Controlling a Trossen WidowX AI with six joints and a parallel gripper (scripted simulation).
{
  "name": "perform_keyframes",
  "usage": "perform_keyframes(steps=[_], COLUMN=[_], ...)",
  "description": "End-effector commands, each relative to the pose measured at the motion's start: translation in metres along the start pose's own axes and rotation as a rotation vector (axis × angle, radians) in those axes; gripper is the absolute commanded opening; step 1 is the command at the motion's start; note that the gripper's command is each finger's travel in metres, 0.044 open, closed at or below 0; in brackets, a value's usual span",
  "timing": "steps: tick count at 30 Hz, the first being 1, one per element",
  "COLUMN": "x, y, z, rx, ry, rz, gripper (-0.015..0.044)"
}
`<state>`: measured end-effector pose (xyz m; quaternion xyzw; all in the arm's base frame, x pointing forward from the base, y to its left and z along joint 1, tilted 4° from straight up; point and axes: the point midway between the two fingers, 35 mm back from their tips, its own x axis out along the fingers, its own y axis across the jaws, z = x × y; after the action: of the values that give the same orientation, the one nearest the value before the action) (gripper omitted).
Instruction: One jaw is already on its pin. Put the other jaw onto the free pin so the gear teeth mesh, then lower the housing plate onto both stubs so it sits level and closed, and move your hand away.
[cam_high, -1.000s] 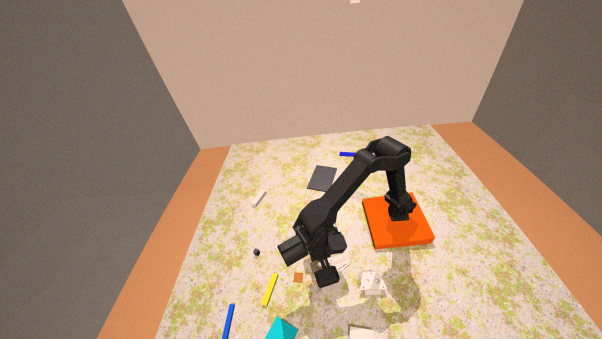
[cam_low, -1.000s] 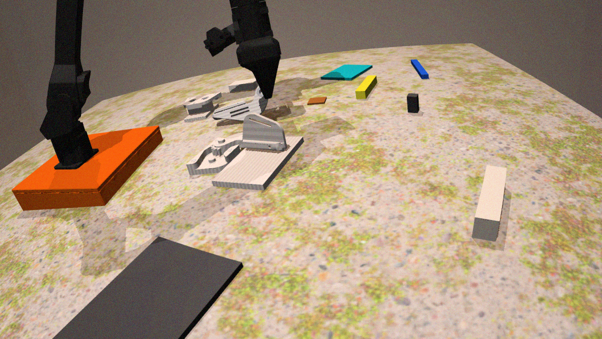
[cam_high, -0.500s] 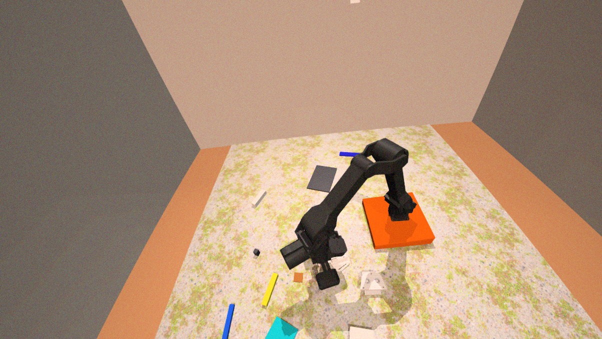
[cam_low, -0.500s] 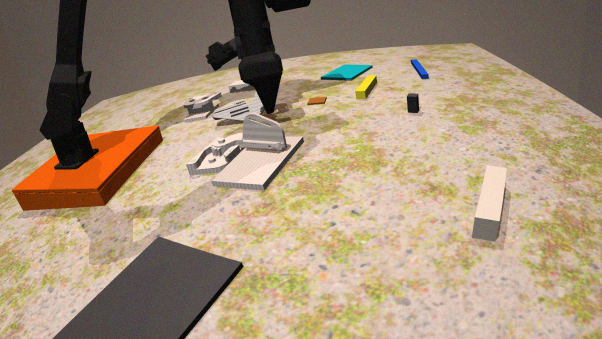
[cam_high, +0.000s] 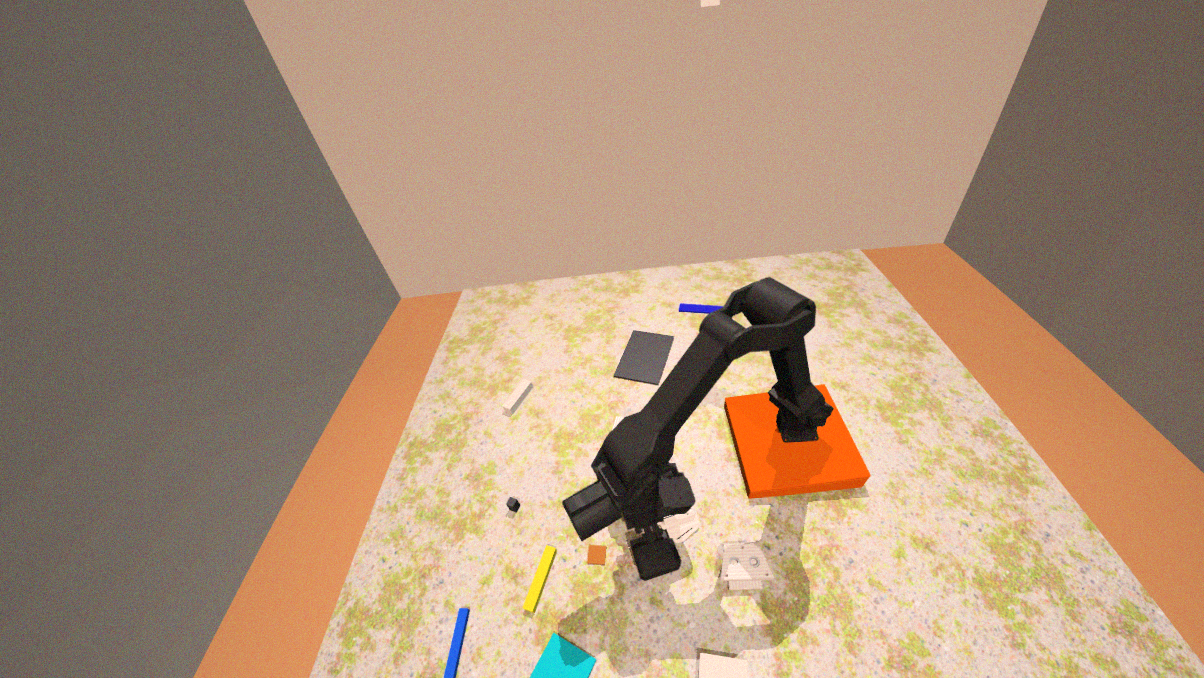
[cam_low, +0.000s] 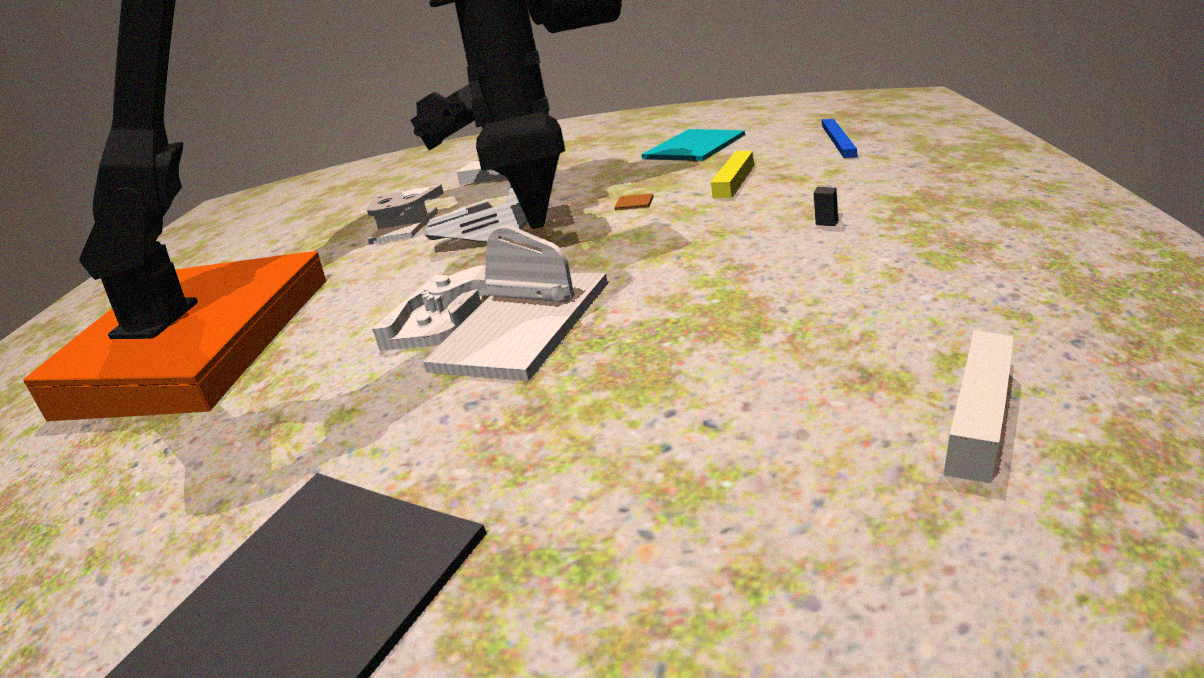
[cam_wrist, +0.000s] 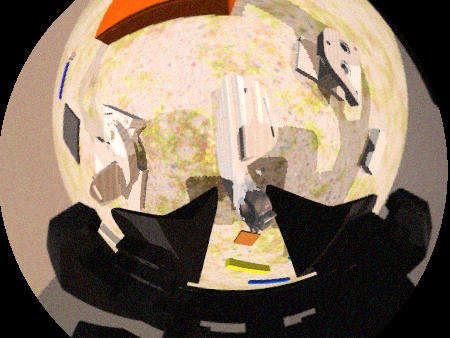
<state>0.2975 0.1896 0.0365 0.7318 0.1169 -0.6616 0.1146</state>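
Observation:
The pale base housing (cam_low: 391, 336) (cam_wrist: 116, 131) holds the mounted jaw (cam_low: 526, 267) (cam_wrist: 107, 184), whose broad end reaches over a flat pale slab (cam_low: 497, 341). A short free stub (cam_low: 423, 320) shows inside the housing. The loose jaw (cam_high: 684, 529) (cam_low: 471, 221) (cam_wrist: 256, 131) lies on the table, its dark ring end toward the orange tile. My gripper (cam_high: 658, 530) (cam_low: 536, 220) (cam_wrist: 242, 190) is partly open and points down over this jaw; its fingers straddle the narrow part near the ring end, with gaps visible in the wrist view. The housing plate (cam_high: 746, 557) (cam_low: 400, 204) (cam_wrist: 341, 62) lies apart, its two holes facing up.
The orange robot base block (cam_high: 796, 471) (cam_low: 168, 336) stands near the housing. A small orange tile (cam_high: 596, 555) (cam_wrist: 246, 238), yellow bar (cam_high: 540, 578), cyan plate (cam_low: 695, 144), black block (cam_low: 825, 206), white bar (cam_low: 981, 387) and dark grey plate (cam_low: 311, 581) lie around.

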Motion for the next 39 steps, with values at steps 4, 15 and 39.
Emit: perform_keyframes(steps=[4, 15, 39], x=[0.001, 0.001, -0.012], y=[0.0, 0.0, 0.0], z=[0.001, 0.001, 0.001], rx=[-0.003, -0.003, -0.003], ry=[-0.003, -0.003, -0.003], rz=[-0.003, -0.003, -0.003], gripper=[0.0131, 0.0058, 0.0037])
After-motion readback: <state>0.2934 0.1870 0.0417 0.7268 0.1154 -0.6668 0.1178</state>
